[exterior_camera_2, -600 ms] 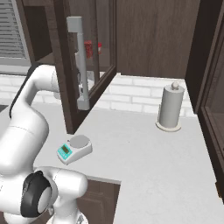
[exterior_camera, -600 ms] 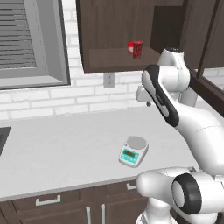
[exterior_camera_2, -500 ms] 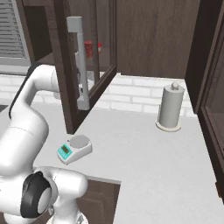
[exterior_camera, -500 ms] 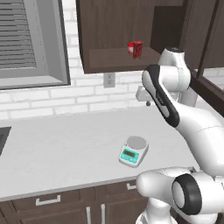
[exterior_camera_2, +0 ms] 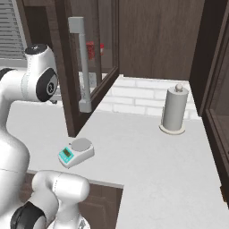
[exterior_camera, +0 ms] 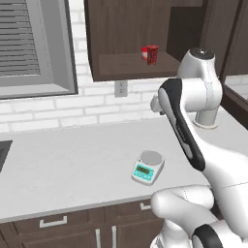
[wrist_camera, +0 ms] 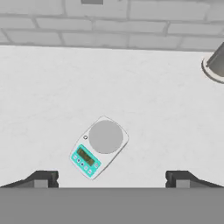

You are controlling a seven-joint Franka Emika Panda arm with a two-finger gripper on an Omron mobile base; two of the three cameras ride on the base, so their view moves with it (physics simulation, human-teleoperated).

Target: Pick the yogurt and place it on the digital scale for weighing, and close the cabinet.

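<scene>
yogurt [exterior_camera: 152, 54] upright on open cabinet [exterior_camera: 131, 65] shelf; digital scale [wrist_camera: 99, 146] platter bare; claw [wrist_camera: 111, 178] released, empty.

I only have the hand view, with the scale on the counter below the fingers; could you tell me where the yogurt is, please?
Observer: The yogurt stands on the open shelf of the cabinet, above the counter.
Operator: Thank you; is anything beside it?
Observer: A shorter red-and-white cup sits right at its left in the left base view.
Operator: And is the cabinet door shut?
Observer: No, the glass door stands swung out, its long metal handle facing the right base view, above the digital scale.
</scene>
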